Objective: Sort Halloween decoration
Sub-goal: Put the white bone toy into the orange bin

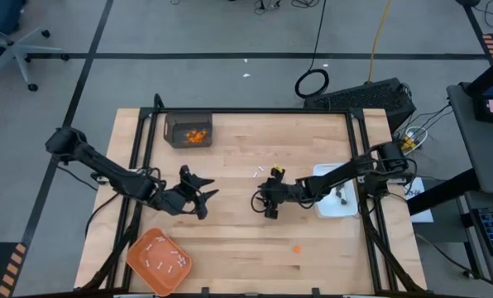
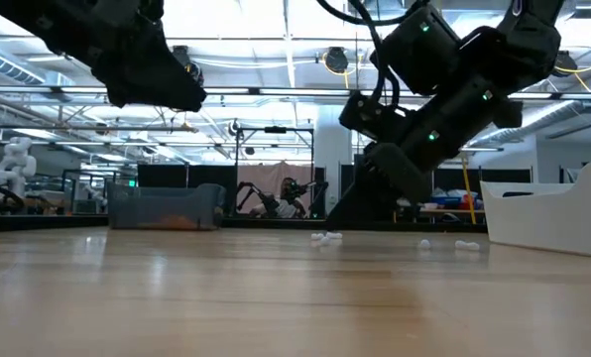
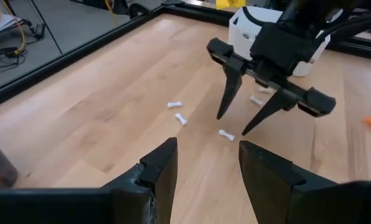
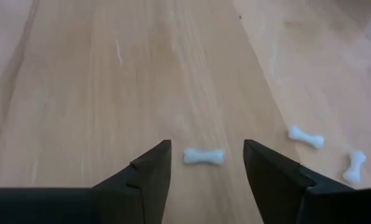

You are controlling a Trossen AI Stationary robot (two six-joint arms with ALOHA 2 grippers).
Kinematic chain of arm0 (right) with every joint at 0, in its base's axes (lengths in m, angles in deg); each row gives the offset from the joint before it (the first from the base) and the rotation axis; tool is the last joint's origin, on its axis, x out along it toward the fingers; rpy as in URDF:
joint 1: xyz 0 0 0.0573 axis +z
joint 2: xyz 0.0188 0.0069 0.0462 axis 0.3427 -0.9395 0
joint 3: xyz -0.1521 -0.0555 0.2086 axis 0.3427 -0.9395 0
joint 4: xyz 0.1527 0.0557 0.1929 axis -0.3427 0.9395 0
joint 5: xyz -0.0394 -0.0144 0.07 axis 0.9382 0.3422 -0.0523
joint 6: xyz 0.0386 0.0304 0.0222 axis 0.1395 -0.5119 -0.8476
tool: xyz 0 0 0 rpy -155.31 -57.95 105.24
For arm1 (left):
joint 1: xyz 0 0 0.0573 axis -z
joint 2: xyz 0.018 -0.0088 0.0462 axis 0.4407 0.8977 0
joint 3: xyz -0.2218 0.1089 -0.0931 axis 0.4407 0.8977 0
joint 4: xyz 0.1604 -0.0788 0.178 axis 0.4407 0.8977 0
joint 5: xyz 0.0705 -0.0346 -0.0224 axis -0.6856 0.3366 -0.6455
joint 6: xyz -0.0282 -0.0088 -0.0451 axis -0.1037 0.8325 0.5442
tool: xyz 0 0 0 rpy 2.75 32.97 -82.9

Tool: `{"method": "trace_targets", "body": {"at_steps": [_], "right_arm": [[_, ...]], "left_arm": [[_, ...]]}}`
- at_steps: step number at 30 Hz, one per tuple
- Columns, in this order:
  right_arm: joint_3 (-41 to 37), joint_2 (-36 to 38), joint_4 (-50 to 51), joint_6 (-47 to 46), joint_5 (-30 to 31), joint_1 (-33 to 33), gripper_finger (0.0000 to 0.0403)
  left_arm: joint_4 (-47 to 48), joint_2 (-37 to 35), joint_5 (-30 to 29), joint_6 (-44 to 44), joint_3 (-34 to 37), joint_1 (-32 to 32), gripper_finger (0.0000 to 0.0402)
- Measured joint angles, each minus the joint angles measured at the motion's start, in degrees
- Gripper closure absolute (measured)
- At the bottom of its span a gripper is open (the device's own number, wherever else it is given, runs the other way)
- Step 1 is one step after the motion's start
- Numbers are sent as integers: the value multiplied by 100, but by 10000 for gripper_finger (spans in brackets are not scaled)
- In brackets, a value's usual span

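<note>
Mostly sorted: white bones lie in the orange tray (image 1: 139, 263) lower left, orange bits in the dark bin (image 1: 189, 130) up top. Still loose mid-worktop (image 1: 230, 248): a few white bones (image 4: 204, 156) and one orange bit (image 1: 296, 247). Right hand (image 4: 205, 163) open, empty, straddling a bone; left hand (image 3: 205, 163) open, empty.

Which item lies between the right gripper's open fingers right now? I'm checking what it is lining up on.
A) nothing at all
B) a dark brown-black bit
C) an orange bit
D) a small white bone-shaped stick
D: in the right wrist view a white bone-shaped stick lies flat on the wooden table, unheld, between the right gripper's open fingers.
</note>
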State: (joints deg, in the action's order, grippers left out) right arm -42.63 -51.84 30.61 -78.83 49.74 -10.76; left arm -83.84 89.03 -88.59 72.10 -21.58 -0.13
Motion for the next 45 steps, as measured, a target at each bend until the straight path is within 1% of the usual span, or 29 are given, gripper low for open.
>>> {"method": "trace_targets", "body": {"at_steps": [5,13,17,22,29,34,42,45], "right_arm": [[0,-221,-202,107,-77,-55,211],[2,-403,-310,-58,-160,-104,211],[4,-521,-563,-171,-450,-142,211],[4,-506,-553,-341,-581,-119,214],[7,-503,-552,-608,-843,65,249],[7,-503,-530,-581,-864,206,275],[7,-500,-497,-479,-887,208,319],[7,-499,-494,-474,-890,210,328]], "left_arm": [[-60,153,2,-2,0,0,233],[-140,195,4,-3,0,0,233],[-144,195,4,-2,0,0,233],[-139,195,12,1,0,0,233],[-121,195,44,0,0,0,233],[-120,195,46,2,0,0,233],[-120,195,126,5,0,0,233],[-114,199,181,2,0,9,233]]}}
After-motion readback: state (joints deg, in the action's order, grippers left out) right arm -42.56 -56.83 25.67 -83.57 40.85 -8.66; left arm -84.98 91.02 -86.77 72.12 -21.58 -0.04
